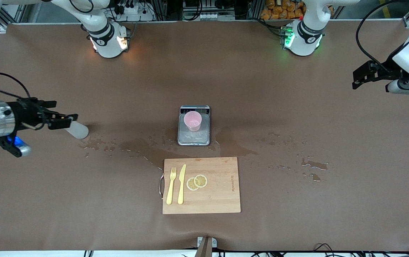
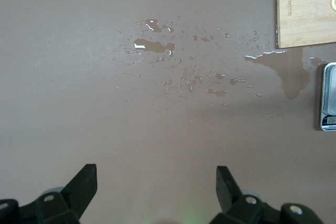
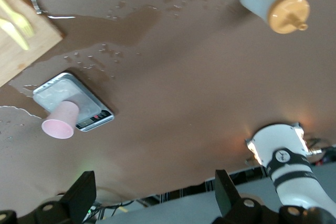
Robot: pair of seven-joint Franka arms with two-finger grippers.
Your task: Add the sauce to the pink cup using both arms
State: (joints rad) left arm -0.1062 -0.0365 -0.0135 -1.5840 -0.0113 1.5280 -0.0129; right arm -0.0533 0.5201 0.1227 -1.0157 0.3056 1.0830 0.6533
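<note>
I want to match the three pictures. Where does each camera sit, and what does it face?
Front view: high, across the table, facing both arms; shows the cup on the scale, board, bottle.
Left wrist view: on the left arm, faces wet table; its open fingers show.
Right wrist view: on the right arm; open fingers, bottle, cup.
All share the scale.

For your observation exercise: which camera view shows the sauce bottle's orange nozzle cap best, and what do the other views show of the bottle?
The right wrist view: the sauce bottle shows whitish body, orange cap and nozzle tip. In the front view only the body shows, beside the right gripper, the cap hidden. The left wrist view shows none of it.
</note>
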